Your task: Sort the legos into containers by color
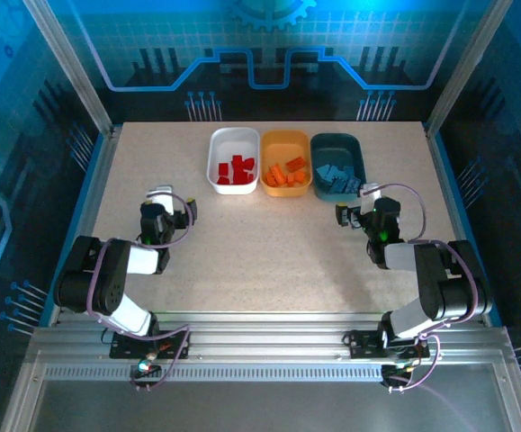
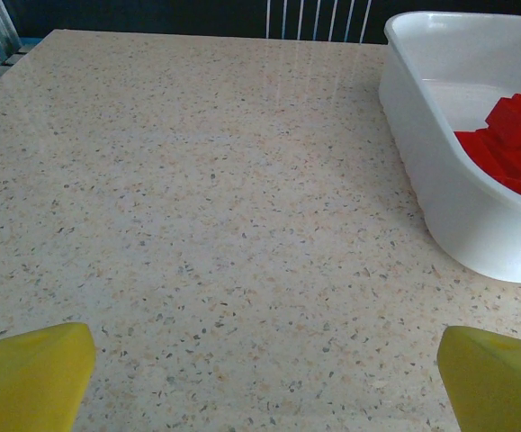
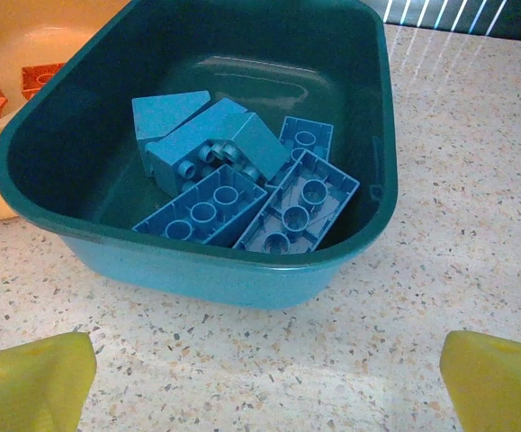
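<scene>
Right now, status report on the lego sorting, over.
Left gripper open, empty; right gripper open, empty. Red legos in white tub, orange legos in yellow-orange tub, blue legos in teal tub. Nothing in the way.

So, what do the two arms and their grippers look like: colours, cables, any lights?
The left arm and right arm have bulky black joints with white links between. A thin purple-grey cable loops along each arm. A small green light glows near the right wrist. The fingertips of the left gripper are yellow and blunt; those of the right gripper look the same.
</scene>
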`<act>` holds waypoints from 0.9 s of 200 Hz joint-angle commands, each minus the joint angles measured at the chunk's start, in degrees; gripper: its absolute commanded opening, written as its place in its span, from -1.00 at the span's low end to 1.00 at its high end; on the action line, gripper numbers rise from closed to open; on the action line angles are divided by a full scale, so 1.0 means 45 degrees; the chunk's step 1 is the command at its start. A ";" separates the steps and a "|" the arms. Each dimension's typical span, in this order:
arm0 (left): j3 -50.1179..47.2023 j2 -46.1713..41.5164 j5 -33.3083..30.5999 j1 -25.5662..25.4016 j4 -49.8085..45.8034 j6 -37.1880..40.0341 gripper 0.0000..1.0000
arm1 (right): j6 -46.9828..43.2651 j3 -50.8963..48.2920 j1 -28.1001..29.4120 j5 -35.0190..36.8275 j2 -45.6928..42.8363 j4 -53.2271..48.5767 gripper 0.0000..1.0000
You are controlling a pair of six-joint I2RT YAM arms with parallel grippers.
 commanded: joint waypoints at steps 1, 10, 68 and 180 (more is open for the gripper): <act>0.0188 -0.0132 0.0292 0.0073 0.0104 0.0007 0.98 | 0.0124 0.0140 0.0024 0.0135 -0.0048 0.0286 0.99; 0.0188 -0.0132 0.0303 0.0073 0.0104 0.0006 0.98 | 0.0115 0.0142 0.0022 0.0143 -0.0042 0.0284 0.99; 0.0188 -0.0132 0.0301 0.0073 0.0092 0.0007 0.98 | 0.0122 0.0142 0.0020 0.0124 -0.0042 0.0286 0.99; 0.0187 -0.0132 0.0638 0.0073 0.0075 0.0091 0.98 | 0.0114 0.0144 0.0007 0.0123 -0.0047 0.0296 0.99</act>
